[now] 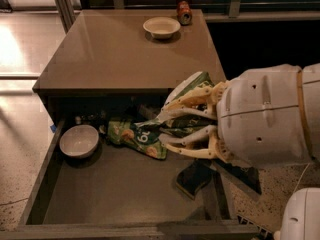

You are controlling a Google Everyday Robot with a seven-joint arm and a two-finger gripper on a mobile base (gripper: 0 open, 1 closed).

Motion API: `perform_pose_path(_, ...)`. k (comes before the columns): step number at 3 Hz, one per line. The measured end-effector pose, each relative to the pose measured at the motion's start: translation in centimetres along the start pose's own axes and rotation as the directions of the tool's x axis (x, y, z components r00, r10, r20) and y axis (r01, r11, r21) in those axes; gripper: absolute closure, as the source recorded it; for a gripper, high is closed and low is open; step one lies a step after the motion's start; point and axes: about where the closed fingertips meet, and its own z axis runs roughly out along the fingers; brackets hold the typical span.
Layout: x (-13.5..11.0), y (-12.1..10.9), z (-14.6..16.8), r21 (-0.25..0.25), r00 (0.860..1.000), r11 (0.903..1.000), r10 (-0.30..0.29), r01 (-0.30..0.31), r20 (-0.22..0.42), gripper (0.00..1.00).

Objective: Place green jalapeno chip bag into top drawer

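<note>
My gripper [167, 121] reaches in from the right and is shut on the green jalapeno chip bag [187, 91], a dark green and white foil bag squeezed between the cream fingers [192, 99]. It holds the bag above the right part of the open top drawer [115, 184], just in front of the table's front edge. The drawer is pulled out and its grey floor shows.
In the drawer lie a white bowl [79, 141] at the left, a brighter green flat pouch [135, 136] in the middle and a dark packet [194, 179] at the right. On the table top [115, 54] stand a white bowl [161, 27] and a can [184, 12].
</note>
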Motion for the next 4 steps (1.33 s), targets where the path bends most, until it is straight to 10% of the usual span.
perform_pose_path(4, -5.2, -2.5, -4.5, 0.079, 0.994, 0.9916, -0.099, 0.103, -0.051, 1.00)
